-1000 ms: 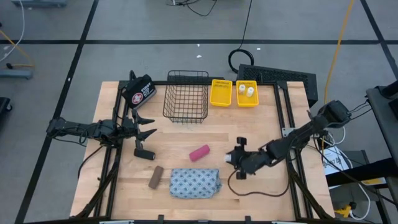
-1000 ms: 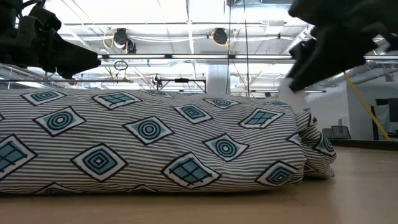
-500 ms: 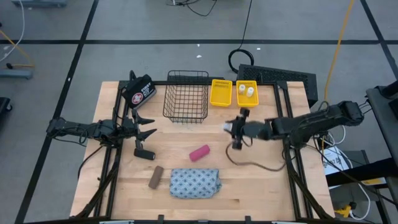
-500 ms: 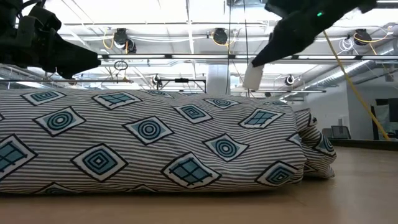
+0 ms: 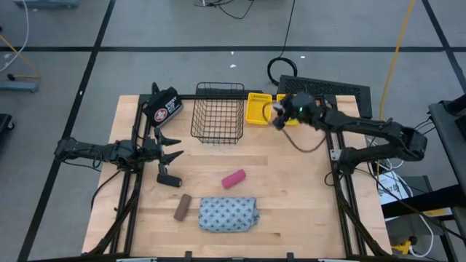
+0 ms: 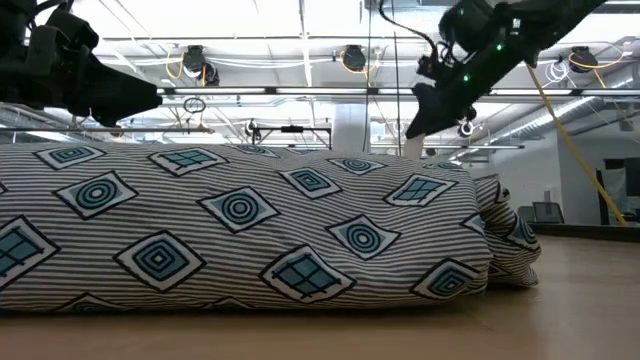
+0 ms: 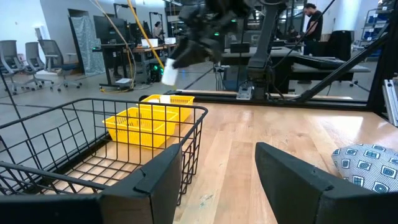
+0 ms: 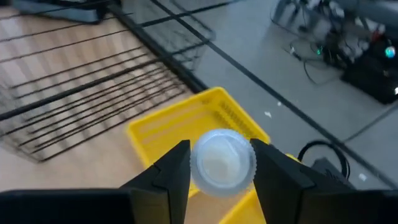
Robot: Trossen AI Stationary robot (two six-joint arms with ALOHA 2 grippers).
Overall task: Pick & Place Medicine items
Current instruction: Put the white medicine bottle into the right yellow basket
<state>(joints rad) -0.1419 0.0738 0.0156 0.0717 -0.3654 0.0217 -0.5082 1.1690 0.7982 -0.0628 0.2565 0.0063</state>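
In the high view the right claw (image 5: 279, 116) hung over the upper middle of the bench (image 5: 291, 189), above the two yellow trays (image 5: 256, 109) that sat side by side just right of the black wire basket (image 5: 218, 113). Its fingers (image 8: 168, 171) were pinching a small white bottle (image 8: 222, 162) by the sides; the right wrist view showed the bottle's round top between them, with a yellow tray below it. From the left wrist view the same bottle (image 7: 169, 74) was seen in the air above the yellow trays (image 7: 144, 121), well clear of them.

The left claw (image 5: 173, 148) waited at the left edge of the bench, at mid height of the frame, its fingers spread and holding nothing. Just above it, in the upper left corner of the bench, lay the black bag (image 5: 163, 107) with its red-and-white round emblem.

The other items lay on the lower half of the bench. The small black handled piece (image 5: 169, 179) was just below the left claw. The brown bar (image 5: 182, 207) lay lower still, left of the blue-grey patterned pouch (image 5: 228, 215) near the bottom edge. The pink roll (image 5: 234, 179) lay apart from them, near the middle of the bench. In the low view the pouch (image 6: 240, 235) filled most of the frame, with the right claw (image 6: 425, 115) high at the upper right.
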